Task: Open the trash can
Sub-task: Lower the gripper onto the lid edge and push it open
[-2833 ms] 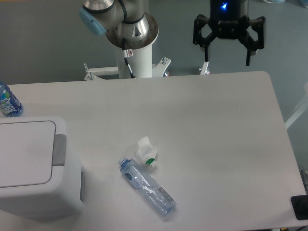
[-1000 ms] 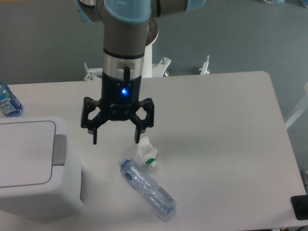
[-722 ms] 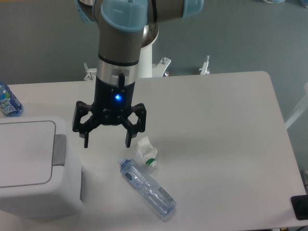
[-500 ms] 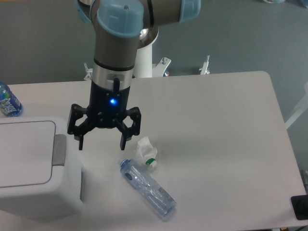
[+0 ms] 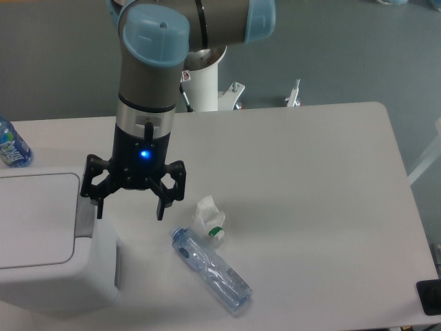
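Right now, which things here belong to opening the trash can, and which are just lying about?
Belong to the job:
trash can
its grey push bar
end effector, open

Just lying about:
clear bottle
crumpled wrapper
blue-labelled bottle at the table's left edge

Trash can (image 5: 48, 248): white, boxy, rounded corners; flat lid closed, grey push bar on right edge; at table's 8 o'clock.

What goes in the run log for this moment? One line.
gripper: open, empty, above right edge of trash can | grey push bar: not pressed | lid: closed | bottle, crumpled wrapper: on table
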